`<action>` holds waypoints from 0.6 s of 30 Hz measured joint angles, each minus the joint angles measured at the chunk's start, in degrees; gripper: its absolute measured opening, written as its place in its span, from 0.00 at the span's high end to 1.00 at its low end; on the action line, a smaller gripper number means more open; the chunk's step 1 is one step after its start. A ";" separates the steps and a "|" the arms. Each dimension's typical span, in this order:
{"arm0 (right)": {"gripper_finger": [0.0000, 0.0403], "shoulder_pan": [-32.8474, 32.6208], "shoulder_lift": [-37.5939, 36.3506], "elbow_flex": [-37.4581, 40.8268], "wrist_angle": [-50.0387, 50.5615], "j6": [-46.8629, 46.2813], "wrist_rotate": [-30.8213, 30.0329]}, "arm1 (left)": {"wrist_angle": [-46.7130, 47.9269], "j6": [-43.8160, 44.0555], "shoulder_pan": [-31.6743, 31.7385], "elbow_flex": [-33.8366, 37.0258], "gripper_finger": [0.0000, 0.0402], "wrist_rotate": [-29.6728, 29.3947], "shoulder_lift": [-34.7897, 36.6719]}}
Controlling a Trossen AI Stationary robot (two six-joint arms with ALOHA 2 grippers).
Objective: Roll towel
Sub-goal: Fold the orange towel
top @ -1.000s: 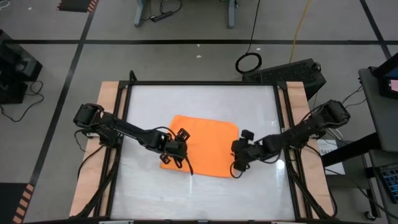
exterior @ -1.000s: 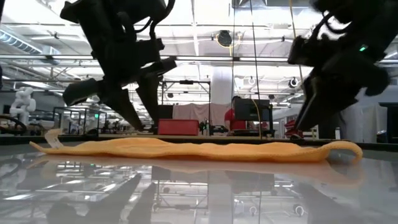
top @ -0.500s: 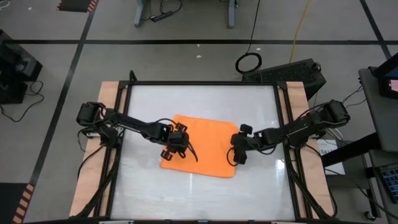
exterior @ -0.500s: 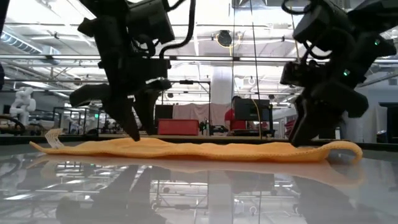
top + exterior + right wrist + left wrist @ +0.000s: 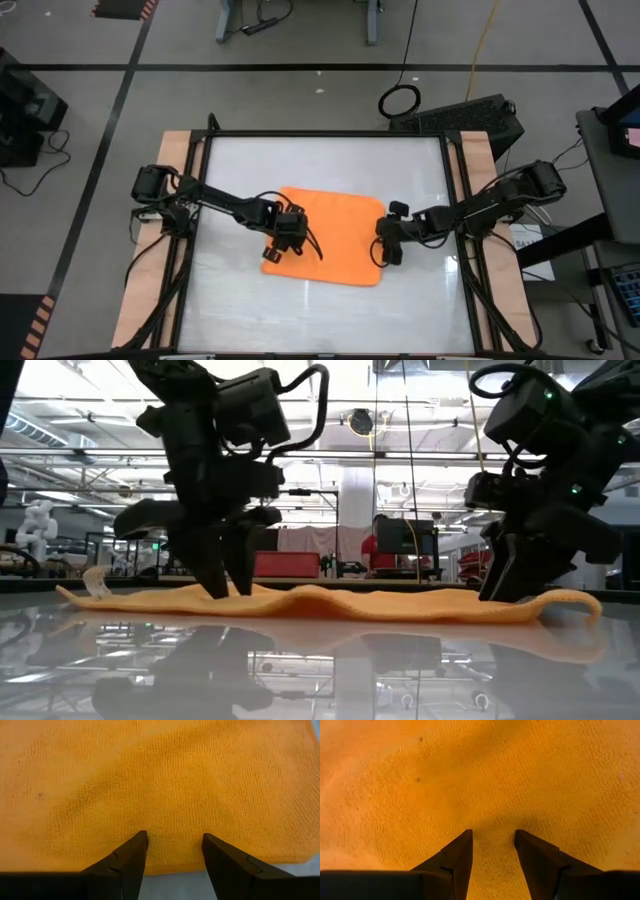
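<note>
- The towel [image 5: 330, 236] lies spread nearly flat in the middle of the white table [image 5: 240, 165]; in the low view it reads as a thin orange strip [image 5: 320, 603] with a low hump near its middle and curled-up ends.
- The left gripper [image 5: 289, 240] is down on the towel's left part, its fingers [image 5: 456, 860] apart with the tips at the cloth and the fabric lying nearly flat between them.
- From overhead the left gripper's body hides the spot where the tips meet the towel.
- The right gripper [image 5: 387, 248] sits at the towel's right edge, fingers [image 5: 227, 860] spread, tips resting on the cloth just inside its border, with bare table showing beyond.
- In the low view both grippers [image 5: 222, 565] [image 5: 500, 575] are dark silhouettes, so their finger gaps are hard to read there.
- Neither gripper has any fabric pinched.
</note>
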State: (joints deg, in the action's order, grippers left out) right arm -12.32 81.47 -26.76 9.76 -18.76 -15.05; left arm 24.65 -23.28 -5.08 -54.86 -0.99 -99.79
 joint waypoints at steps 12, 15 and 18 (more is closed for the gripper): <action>0.54 0.04 -7.08 -1.29 11.24 1.32 0.73 | 10.50 0.55 -0.07 -7.03 0.60 -2.27 0.32; 0.54 -0.49 -10.94 -2.98 13.43 1.32 0.73 | 12.76 1.55 -0.44 -9.49 0.60 -2.32 1.33; 0.54 -1.93 -14.05 -3.57 15.24 1.36 0.63 | 14.42 1.96 -1.44 -10.23 0.60 -2.33 3.21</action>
State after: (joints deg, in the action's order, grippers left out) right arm -14.25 67.42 -30.33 25.01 -17.39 -14.41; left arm 39.07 -21.32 -6.52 -65.09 -3.32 -96.57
